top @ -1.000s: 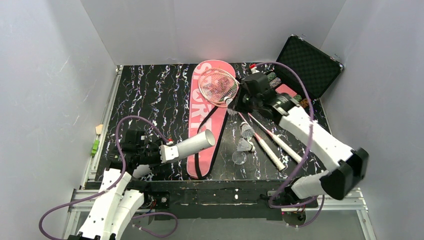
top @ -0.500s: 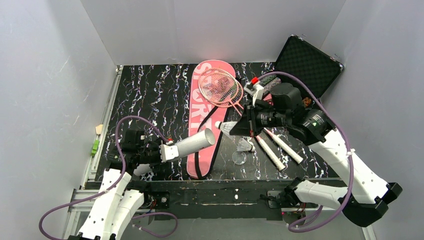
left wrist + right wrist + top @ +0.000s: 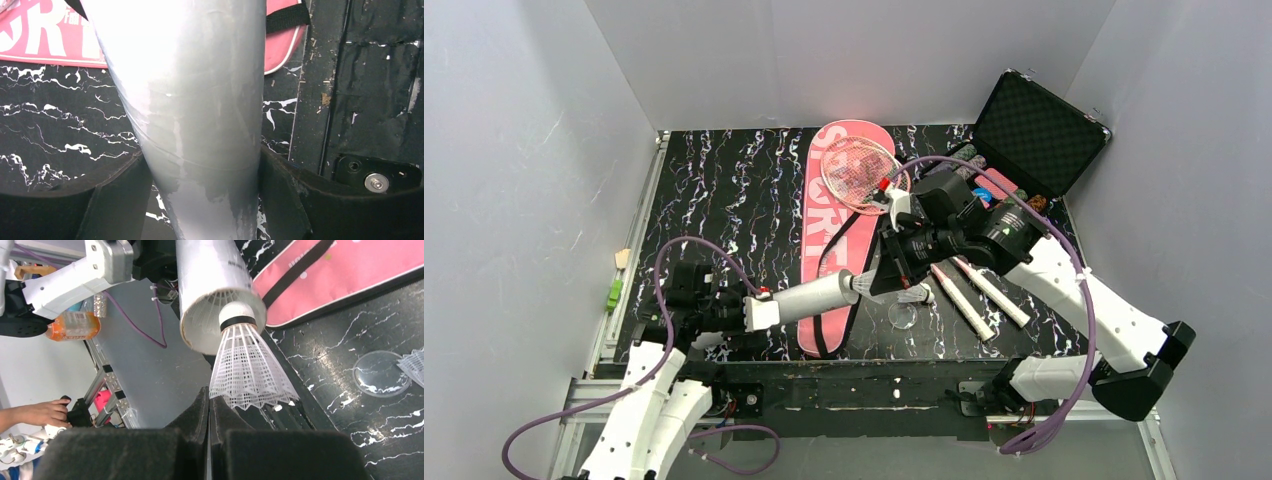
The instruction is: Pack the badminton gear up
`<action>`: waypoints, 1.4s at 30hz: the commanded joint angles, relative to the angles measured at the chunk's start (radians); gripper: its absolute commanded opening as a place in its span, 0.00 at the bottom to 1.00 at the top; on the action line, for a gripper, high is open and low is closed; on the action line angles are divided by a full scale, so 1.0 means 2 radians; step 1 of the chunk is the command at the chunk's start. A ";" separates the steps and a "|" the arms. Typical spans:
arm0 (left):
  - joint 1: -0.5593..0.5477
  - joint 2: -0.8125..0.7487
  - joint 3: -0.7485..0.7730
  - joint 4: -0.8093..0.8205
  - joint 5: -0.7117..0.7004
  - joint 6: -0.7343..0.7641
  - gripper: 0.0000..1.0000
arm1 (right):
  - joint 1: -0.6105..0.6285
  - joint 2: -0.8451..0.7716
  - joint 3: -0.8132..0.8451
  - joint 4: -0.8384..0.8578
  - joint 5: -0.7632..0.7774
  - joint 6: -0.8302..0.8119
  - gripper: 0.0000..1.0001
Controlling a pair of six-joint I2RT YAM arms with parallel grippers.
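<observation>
My left gripper (image 3: 759,310) grips the white tube (image 3: 809,295) and holds it above the table, open end to the right. In the left wrist view the tube (image 3: 200,100) fills the gap between both fingers (image 3: 285,200). My right gripper (image 3: 210,397) is shut on the skirt rim of a white shuttlecock (image 3: 247,365), whose cork sits in the tube's mouth (image 3: 200,325). Another shuttlecock (image 3: 914,292) lies on the table. The two pink rackets (image 3: 859,175) lie with heads on the pink SPORT bag (image 3: 824,220) and handles (image 3: 964,300) to the right.
A clear round lid (image 3: 902,316) lies near the front edge, also in the right wrist view (image 3: 381,374). The open black foam-lined case (image 3: 1039,130) with chips stands at the back right. Grey walls enclose the table.
My right arm has carried the shuttlecock from beside the rackets down and left to the tube's mouth. The tube has tilted lower, towards the right gripper.
</observation>
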State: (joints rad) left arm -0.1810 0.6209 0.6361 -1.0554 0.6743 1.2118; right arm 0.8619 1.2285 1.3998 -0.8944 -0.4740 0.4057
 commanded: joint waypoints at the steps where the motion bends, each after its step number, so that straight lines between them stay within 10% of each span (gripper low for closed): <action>1: -0.002 -0.017 0.011 -0.017 0.026 0.041 0.68 | 0.012 0.017 0.050 -0.013 -0.011 -0.022 0.01; 13: -0.002 -0.014 0.016 -0.012 0.028 0.035 0.68 | 0.054 0.064 0.076 -0.009 -0.024 -0.029 0.02; 24: -0.002 -0.014 0.017 -0.008 0.032 0.028 0.68 | 0.045 0.008 0.061 0.051 0.005 -0.003 0.54; 42: -0.002 0.007 0.044 0.039 0.073 -0.063 0.67 | -0.049 -0.122 -0.120 0.158 0.112 0.097 0.67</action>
State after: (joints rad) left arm -0.1810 0.6281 0.6746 -1.0336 0.7532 1.1328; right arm 0.7662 0.9752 1.1976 -0.7101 -0.3054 0.5262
